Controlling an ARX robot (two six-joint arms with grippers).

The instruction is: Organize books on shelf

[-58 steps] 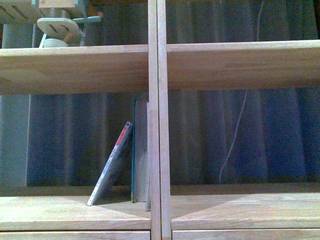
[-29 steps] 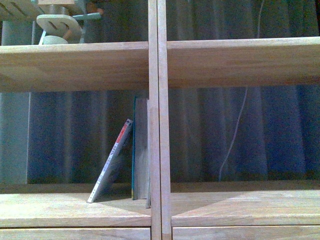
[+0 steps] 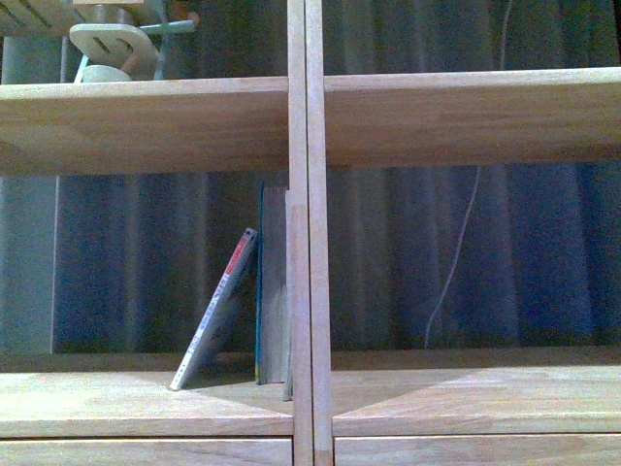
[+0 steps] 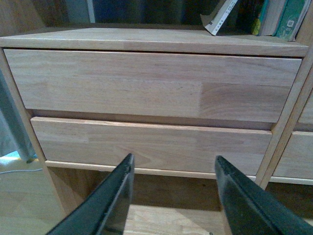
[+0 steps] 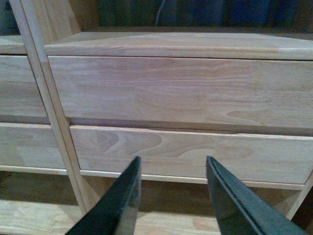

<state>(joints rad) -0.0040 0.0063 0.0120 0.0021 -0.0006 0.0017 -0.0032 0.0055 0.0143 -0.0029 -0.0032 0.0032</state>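
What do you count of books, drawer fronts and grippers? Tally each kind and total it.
Books: 3, thin leaning book, teal-edged upright book, green upright book.
Drawer fronts: 4, left upper drawer front, left lower drawer front, right upper drawer front, right lower drawer front.
Grippers: 2, left gripper, right gripper, both open.
Total: 9.
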